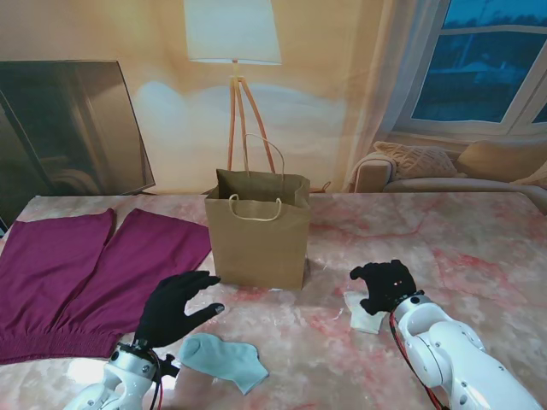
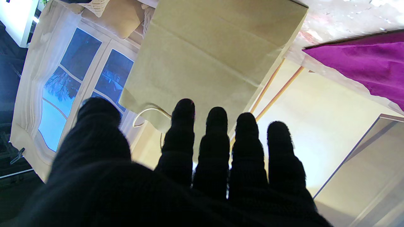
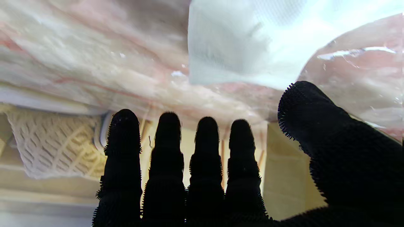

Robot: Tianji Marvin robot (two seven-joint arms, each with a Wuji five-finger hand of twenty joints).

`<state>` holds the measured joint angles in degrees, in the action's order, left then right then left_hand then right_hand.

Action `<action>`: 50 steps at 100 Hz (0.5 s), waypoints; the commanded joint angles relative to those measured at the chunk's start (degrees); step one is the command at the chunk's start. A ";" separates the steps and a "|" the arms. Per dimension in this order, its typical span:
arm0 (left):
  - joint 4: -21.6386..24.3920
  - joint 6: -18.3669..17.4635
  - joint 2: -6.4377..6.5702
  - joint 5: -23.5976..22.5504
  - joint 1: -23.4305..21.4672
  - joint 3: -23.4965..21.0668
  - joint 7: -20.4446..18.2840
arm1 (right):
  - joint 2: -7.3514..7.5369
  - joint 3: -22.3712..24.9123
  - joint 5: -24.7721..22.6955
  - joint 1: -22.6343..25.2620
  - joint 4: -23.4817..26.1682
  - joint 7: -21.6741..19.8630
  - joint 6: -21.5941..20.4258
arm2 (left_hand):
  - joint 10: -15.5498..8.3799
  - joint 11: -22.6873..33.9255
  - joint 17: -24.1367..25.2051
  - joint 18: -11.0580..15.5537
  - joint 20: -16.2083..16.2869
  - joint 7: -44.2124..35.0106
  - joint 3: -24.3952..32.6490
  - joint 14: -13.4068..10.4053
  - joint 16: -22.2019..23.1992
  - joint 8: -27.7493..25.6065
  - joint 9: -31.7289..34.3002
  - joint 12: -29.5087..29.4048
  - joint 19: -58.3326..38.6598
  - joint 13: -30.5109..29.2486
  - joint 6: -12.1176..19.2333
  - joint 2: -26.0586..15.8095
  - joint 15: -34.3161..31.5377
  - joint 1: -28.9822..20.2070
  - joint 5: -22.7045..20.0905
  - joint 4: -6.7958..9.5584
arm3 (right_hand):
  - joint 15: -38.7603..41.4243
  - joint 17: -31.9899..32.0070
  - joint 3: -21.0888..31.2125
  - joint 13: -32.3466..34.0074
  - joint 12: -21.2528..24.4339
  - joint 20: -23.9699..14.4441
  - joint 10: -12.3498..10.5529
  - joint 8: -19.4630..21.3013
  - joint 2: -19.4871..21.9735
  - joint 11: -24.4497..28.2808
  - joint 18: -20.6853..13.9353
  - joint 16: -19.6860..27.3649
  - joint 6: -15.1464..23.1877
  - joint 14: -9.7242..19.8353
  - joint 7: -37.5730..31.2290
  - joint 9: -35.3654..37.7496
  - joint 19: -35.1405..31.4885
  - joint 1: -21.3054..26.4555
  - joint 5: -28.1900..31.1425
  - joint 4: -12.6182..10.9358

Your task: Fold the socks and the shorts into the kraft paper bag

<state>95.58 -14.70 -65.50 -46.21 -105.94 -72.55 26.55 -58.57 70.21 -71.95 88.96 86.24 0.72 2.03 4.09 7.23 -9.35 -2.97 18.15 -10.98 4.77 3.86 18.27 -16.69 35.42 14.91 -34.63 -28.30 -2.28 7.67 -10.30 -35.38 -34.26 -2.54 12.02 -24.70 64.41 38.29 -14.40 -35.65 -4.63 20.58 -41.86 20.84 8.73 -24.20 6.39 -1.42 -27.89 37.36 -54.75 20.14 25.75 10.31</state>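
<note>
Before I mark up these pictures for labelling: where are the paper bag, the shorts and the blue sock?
paper bag (image 1: pixel 259 243), stand view, front panel.
shorts (image 1: pixel 77 273), stand view, between the legs.
blue sock (image 1: pixel 224 359), stand view, its middle.

**Warm lamp glow, silhouetted hands**

The floor lamp (image 1: pixel 232 34) at twelve o'clock casts soft amber light; the window (image 1: pixel 487 64) at two o'clock shows dusk blue. The table (image 1: pixel 479 248) gleams faintly. In both wrist views the gloved fingers (image 2: pixel 214 148) go black against bright backgrounds, and the near sock (image 3: pixel 227 47) blurs.
</note>
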 commanded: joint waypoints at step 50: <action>1.18 0.23 0.06 0.22 -0.23 -0.29 -1.12 | 0.55 -5.45 1.75 -4.51 -7.55 -2.29 0.53 | 0.59 -0.86 0.37 0.37 -0.39 -1.55 -1.54 -0.75 -0.21 -0.57 -2.13 0.20 0.61 1.18 1.13 -1.32 0.84 -0.10 -1.60 3.65 | 31.60 -9.85 3.20 13.51 -28.47 -6.24 -6.56 -0.71 -9.43 31.89 -1.22 -24.91 3.12 2.54 -8.51 13.83 -16.91 4.58 9.04 5.23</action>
<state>96.32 -14.54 -65.47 -46.19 -106.04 -72.81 25.63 -58.13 64.98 -70.32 84.08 79.68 -2.63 3.93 4.09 7.23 -9.35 -2.97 18.15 -11.70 4.77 3.86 18.27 -16.69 35.42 14.91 -34.62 -28.30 -2.27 7.67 -10.30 -35.38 -34.27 -2.54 38.06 -32.69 66.11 48.43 -36.67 -39.64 -8.34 16.20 -47.43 48.49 6.82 -45.24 4.85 0.15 -29.54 45.43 -66.69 21.80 26.71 10.17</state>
